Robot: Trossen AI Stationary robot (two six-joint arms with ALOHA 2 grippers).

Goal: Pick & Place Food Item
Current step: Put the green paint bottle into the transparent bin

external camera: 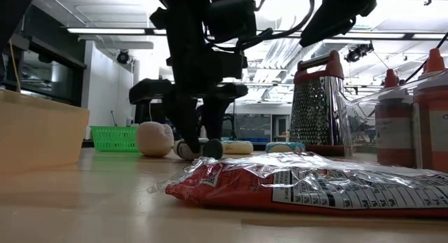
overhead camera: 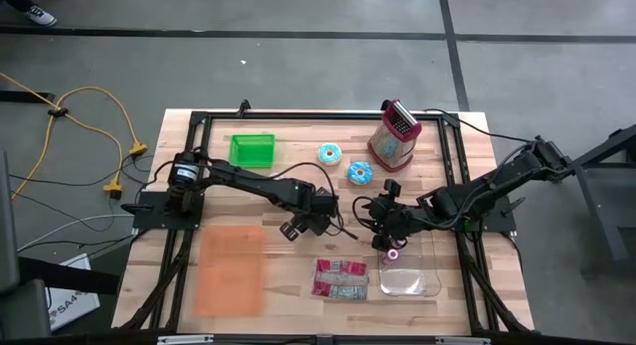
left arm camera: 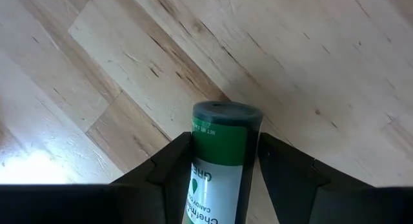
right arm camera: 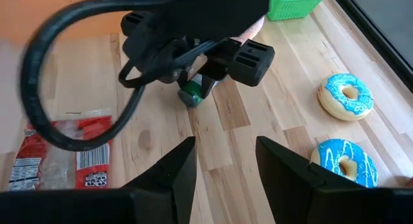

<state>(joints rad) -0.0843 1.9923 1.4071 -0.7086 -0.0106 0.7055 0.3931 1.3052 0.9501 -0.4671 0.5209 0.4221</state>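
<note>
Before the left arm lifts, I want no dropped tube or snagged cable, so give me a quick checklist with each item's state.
1. Left tool closed on the green-labelled tube: ok, a finger sits against each side.
2. Tube centred between the fingers: ok in the left wrist view.
3. Right tool empty and open: ok, only bare wood shows between its fingers.
4. Space between the two arms: not ok, the right tool sits close beside the left tool.
5. Red snack bag out of the way: ok, it lies apart from the tube.
6. Where the tube should go: cannot tell.
</note>
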